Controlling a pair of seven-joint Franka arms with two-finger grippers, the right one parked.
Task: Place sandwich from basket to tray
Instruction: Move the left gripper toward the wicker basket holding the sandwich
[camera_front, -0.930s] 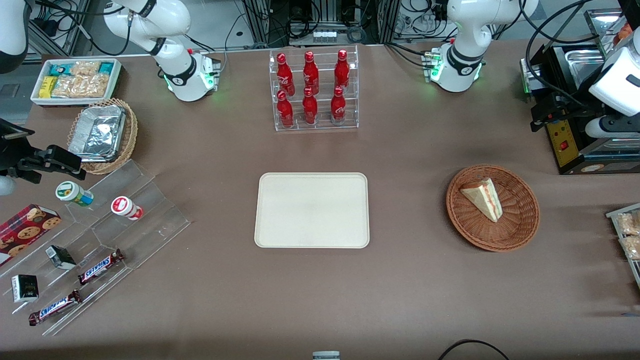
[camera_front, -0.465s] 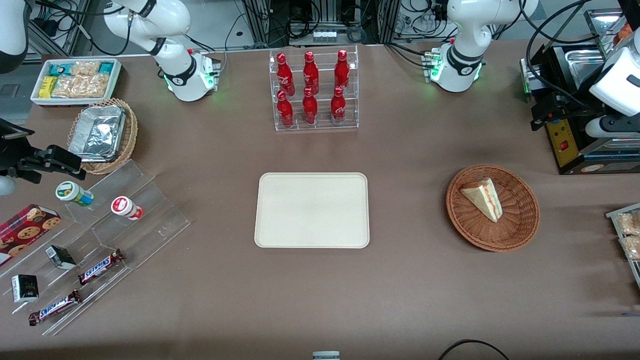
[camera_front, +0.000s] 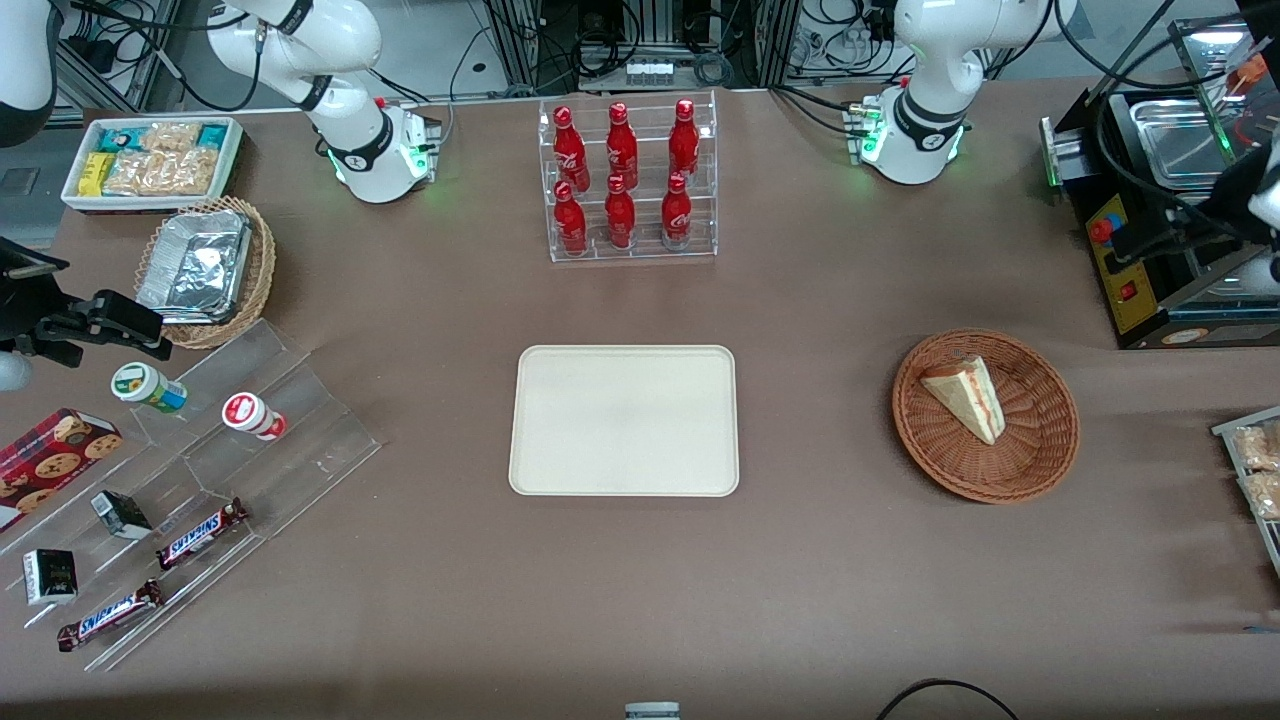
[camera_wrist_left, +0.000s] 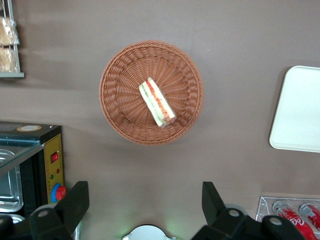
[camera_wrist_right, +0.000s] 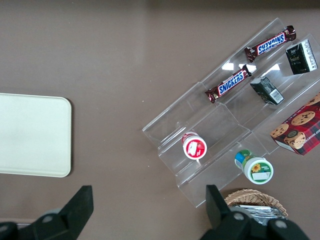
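The sandwich (camera_front: 965, 397) (camera_wrist_left: 156, 102), a pale bread wedge with red and green filling, lies in the round reddish-brown basket (camera_front: 1040, 470) (camera_wrist_left: 115, 100) toward the working arm's end of the table. The cream tray (camera_front: 625, 420) (camera_wrist_left: 300, 110) (camera_wrist_right: 30, 135) lies flat and bare at the table's middle. My left gripper (camera_wrist_left: 146, 200) hangs open high above the table, farther from the front camera than the basket, over the bare stretch between the basket and the arm's base. Its fingers (camera_wrist_left: 79, 199) stand wide apart with nothing between them. In the front view the arm shows only at the picture's edge.
A black appliance with a yellow panel (camera_front: 1150, 260) (camera_wrist_left: 30, 165) stands close beside the basket. A clear rack of red bottles (camera_front: 628, 180) (camera_wrist_left: 295, 212) stands farther from the front camera than the tray. Snack packets (camera_front: 1255, 470) lie at the table's edge. Stepped acrylic shelves (camera_front: 190, 480) sit at the parked arm's end.
The left arm has swung away toward the edge of the front view, uncovering the appliance's yellow panel and red knob. The sandwich, basket and tray have not moved.
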